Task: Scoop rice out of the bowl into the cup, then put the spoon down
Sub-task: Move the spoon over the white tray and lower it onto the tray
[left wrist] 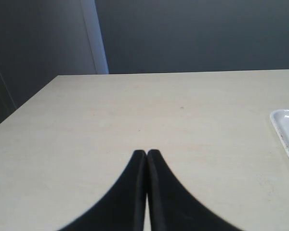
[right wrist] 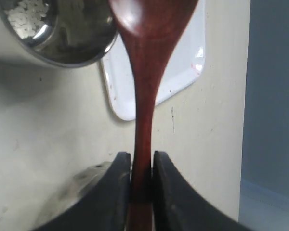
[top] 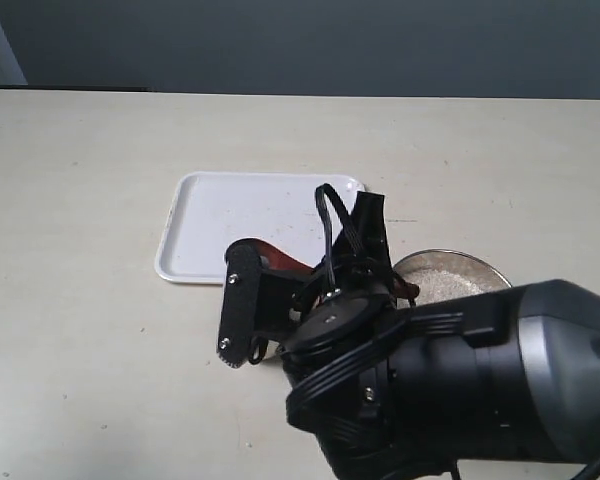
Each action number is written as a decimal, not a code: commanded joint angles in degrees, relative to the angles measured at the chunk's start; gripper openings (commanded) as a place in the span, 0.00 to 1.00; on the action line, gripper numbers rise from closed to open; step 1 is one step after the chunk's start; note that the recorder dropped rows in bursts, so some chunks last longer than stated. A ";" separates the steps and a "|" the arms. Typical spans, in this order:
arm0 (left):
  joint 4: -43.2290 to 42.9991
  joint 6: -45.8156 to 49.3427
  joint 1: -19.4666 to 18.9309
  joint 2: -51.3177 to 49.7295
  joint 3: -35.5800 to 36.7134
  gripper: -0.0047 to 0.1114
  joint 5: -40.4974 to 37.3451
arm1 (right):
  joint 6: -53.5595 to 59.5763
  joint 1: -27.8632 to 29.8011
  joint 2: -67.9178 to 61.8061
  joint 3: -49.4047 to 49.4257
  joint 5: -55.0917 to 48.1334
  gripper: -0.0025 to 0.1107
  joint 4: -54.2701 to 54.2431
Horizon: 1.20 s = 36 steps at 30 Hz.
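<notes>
My right gripper [right wrist: 141,161] is shut on the straight handle of the reddish-brown wooden spoon [right wrist: 143,96]. The spoon's oval head [right wrist: 149,19] hangs by the rim of the steel cup [right wrist: 72,41], which holds a few white rice grains [right wrist: 26,17]. In the exterior view the right gripper [top: 255,300] holds the spoon [top: 278,258] low over the table and hides the cup. The steel bowl [top: 492,272], filled with rice [top: 442,282], sits just right of the gripper. My left gripper [left wrist: 146,153] is shut on nothing, over bare table.
A white rectangular tray [top: 250,215] lies behind the gripper, its corner also in the right wrist view as the tray [right wrist: 183,62]. The bulky right arm [top: 480,390] covers the near right of the table. The table's far edge [left wrist: 183,73] meets a dark wall.
</notes>
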<state>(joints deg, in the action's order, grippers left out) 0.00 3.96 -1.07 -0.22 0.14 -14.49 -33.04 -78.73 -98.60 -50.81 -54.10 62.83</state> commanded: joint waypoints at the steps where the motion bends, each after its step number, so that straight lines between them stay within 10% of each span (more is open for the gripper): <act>1: 0.00 -0.23 0.02 0.22 -0.14 0.04 0.76 | -0.35 0.16 1.19 0.18 1.33 0.02 1.04; 20: 0.00 -0.23 0.02 0.22 -0.14 0.04 0.76 | 6.51 24.24 -0.67 -5.93 36.67 0.02 1.60; 36: 0.00 -0.23 0.02 0.22 -0.14 0.04 0.76 | 6.44 30.70 -12.59 -16.96 37.41 0.02 -9.08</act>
<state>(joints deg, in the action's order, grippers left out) 0.00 3.96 -1.07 -0.22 0.14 -14.49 -26.64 -48.32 -110.42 -66.98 -15.51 58.49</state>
